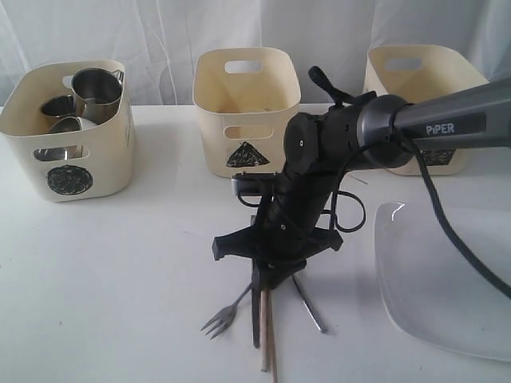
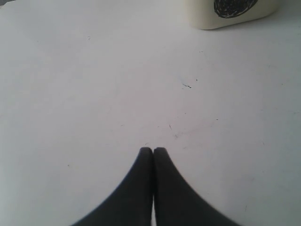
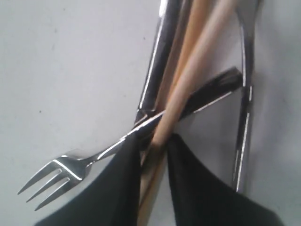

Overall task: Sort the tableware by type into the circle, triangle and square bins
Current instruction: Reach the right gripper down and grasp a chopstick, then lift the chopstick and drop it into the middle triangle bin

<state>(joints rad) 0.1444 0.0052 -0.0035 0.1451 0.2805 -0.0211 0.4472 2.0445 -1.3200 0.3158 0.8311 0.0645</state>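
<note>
Pinching the chopsticks beside the fork on the counter, the right gripper addresses the cutlery. Mugs occupy the circle bin; the plate is unsorted. The left gripper is pressed together, empty.

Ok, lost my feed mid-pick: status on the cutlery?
Left claw shut, empty, over white table. Right claw astride pale wooden chopsticks, grip unconfirmed. In the way: steel fork, handle crossing at the tips.
</note>
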